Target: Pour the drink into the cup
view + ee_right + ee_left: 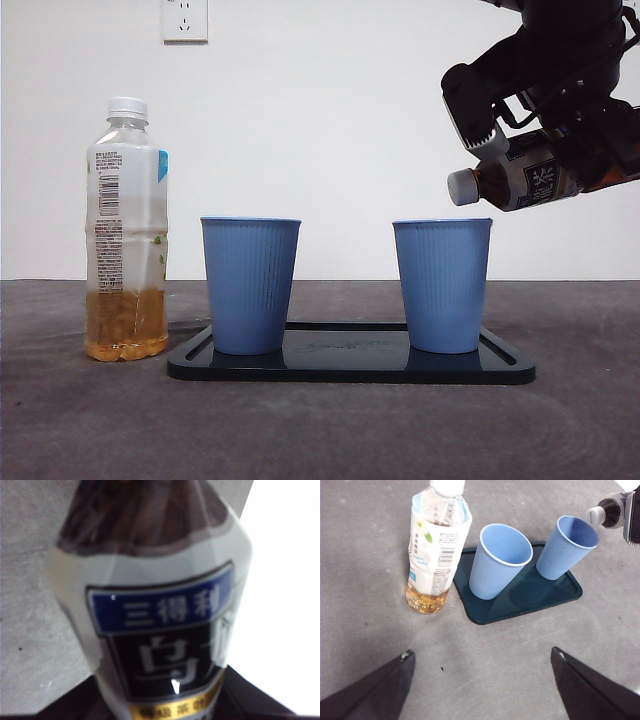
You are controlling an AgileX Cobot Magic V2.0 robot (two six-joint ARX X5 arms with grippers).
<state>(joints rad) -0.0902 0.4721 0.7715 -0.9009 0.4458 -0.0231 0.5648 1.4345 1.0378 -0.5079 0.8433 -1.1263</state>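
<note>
Front view: the right end effector point(560, 150) clamps a dark bottle point(520, 178) tipped nearly level, its white cap still on, just above the right cup point(442, 285) on the tray point(350, 365). The left wrist view adds the left end effector point(480, 680), spread wide above the worktop point(365, 545), and both cups' empty interiors. The right wrist view shows only the bottle's label close-up.

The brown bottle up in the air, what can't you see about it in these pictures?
- Brown bottle, front view: its back end is hidden by the right gripper and cut off by the edge.
- Right wrist view: too close and blurred; cap out of frame, cup unseen.
- Left wrist view: only its cap end shows at the edge.
</note>
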